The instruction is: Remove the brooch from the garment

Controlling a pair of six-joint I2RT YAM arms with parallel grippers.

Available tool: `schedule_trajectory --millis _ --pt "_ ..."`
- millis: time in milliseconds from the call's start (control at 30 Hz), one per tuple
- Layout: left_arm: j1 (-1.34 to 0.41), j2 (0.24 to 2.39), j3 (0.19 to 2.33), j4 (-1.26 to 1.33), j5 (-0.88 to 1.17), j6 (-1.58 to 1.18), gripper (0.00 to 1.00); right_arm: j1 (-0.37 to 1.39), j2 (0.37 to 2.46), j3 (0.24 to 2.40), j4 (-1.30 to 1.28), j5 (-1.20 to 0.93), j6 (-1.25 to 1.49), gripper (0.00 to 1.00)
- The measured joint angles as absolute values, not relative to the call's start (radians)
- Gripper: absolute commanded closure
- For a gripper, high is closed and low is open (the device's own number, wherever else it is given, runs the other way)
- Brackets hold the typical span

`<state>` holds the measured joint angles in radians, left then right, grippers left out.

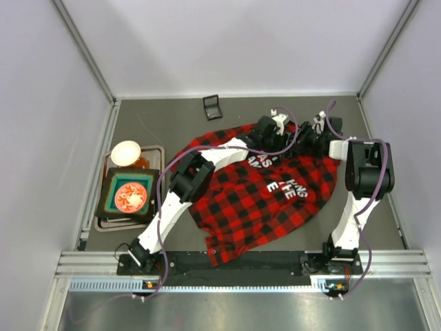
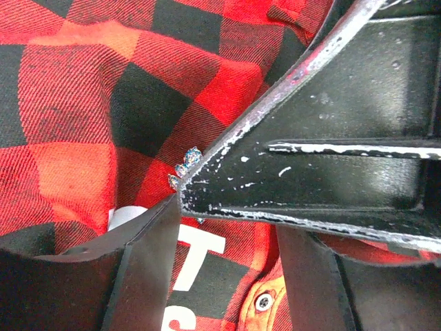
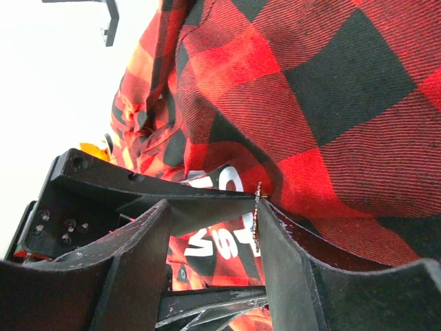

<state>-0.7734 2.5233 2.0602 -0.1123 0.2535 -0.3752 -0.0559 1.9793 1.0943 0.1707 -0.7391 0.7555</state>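
The red-and-black plaid garment [image 1: 262,200] with white lettering lies spread on the table. Both grippers meet at its far part. The brooch [image 2: 185,165], a tiny sparkly pale-blue pin, sits on the cloth above the letter T. In the left wrist view it touches the tip of a right gripper finger [image 2: 310,165]. My left gripper [image 2: 231,238] is open around the lettering, its left fingertip beside the brooch. In the right wrist view the brooch [image 3: 257,217] shows edge-on against the inner face of my open right gripper's [image 3: 215,214] right finger [image 3: 289,276]. The brooch is hidden in the top view.
A small black square box [image 1: 212,107] lies on the table beyond the garment. A tray [image 1: 103,222] at the left holds a white bowl [image 1: 125,153] and a green plate with a red dish [image 1: 129,196]. Grey walls enclose the table.
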Motion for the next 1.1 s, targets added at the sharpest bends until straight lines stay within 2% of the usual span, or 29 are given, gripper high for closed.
schedule_trajectory --millis 200,400,567,900,1100 --pt "-0.771 2.523 2.060 -0.113 0.239 -0.395 0.45 -0.054 1.961 1.087 0.190 -0.747 0.777 0.46" --pt "-0.760 2.523 2.063 -0.123 0.213 -0.411 0.57 -0.054 1.959 1.074 0.230 -0.770 0.824 0.44" --pt "-0.747 2.524 2.063 -0.123 0.214 -0.427 0.64 -0.054 1.959 1.074 0.229 -0.769 0.819 0.40" --pt "-0.732 2.524 2.027 -0.073 0.266 -0.479 0.65 -0.054 1.884 1.074 0.102 -0.659 0.698 0.38" --pt "-0.713 2.523 2.007 -0.035 0.317 -0.530 0.67 -0.044 1.880 1.074 0.078 -0.627 0.679 0.42"
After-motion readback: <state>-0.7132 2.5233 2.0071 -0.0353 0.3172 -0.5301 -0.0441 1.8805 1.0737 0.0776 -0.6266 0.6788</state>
